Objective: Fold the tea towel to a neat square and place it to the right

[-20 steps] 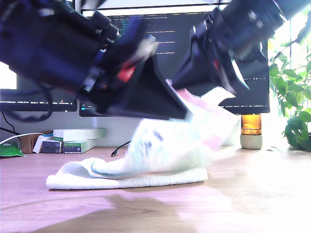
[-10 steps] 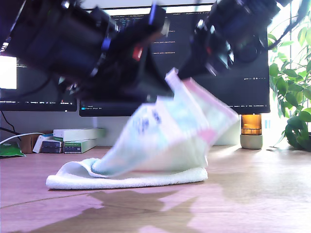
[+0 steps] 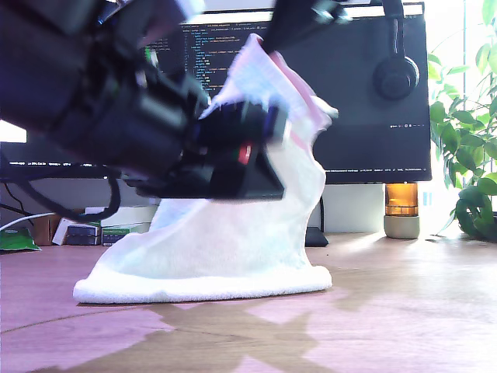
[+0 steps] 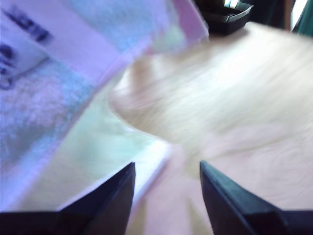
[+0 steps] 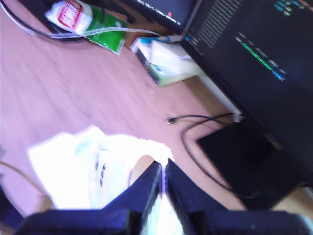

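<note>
The tea towel (image 3: 233,249) is white terry cloth with pink and mint bands. Its lower edge rests on the wooden table while its upper part is pulled up into a tall peak. At the top of the exterior view my second gripper (image 3: 273,37) holds that peak. In the second wrist view it (image 5: 164,164) is shut on the towel (image 5: 73,166), whose dark printed mark shows. My first gripper (image 4: 166,169) is open with nothing between its fingers, and the towel (image 4: 49,98) hangs beside it. In the exterior view, this gripper (image 3: 260,183) is in front of the raised cloth.
Dark monitors (image 3: 365,101) stand behind, with headphones (image 3: 396,74) hung on one. An amber jar (image 3: 401,206) and a plant (image 3: 466,155) are at the exterior view's right. Boxes (image 3: 124,221) and a green packet (image 3: 15,239) lie at its left. A black cable (image 5: 195,137) and a black pad (image 5: 244,166) lie near the monitor.
The towel's held edge has risen from low over the table to a high peak. The upper arm climbed out of the top of the exterior view; the other arm dropped lower.
</note>
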You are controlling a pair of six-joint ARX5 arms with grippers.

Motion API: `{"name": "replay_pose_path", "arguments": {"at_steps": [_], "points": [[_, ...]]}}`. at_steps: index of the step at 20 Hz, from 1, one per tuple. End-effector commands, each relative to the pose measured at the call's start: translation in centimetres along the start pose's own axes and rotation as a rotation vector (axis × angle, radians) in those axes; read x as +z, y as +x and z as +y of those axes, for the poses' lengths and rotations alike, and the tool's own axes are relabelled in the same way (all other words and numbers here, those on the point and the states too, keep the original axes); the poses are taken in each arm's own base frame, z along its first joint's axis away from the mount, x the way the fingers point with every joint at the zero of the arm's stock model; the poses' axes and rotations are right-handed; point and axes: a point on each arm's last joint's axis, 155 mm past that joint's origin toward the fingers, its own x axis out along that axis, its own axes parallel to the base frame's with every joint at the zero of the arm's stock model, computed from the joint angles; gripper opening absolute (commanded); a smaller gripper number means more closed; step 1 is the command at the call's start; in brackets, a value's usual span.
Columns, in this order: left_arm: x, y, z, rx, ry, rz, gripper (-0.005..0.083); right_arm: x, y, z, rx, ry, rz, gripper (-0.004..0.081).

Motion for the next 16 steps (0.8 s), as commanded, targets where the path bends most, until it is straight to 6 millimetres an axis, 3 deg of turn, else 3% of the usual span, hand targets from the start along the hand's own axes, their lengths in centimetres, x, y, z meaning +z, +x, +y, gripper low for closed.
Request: {"name": "replay_pose_path", "arguments": {"at_steps": [1, 5, 10, 16], "points": [[2.3, 0.1, 0.4, 0.040, 0.079, -0.069, 0.0377, -0.8, 1.2, 0.7, 0.024, 0.010, 0.041, -0.0013], [2.4, 0.0, 1.7, 0.116, 0.292, -0.059, 0.0377, -1.4, 2.0, 0.8, 0.034, 0.056, 0.082, -0.0013], [3.3, 0.5, 1.9, 0.076, 0.281, -0.102, 0.0378, -1.0, 2.0, 0.4, 0.025, 0.063, 0.067, -0.0013], [2.0, 2.3, 3.1, 0.072, 0.268, -0.103, 0.0380, -0.4, 1.9, 0.1, 0.015, 0.184, 0.054, -0.0013]]}}
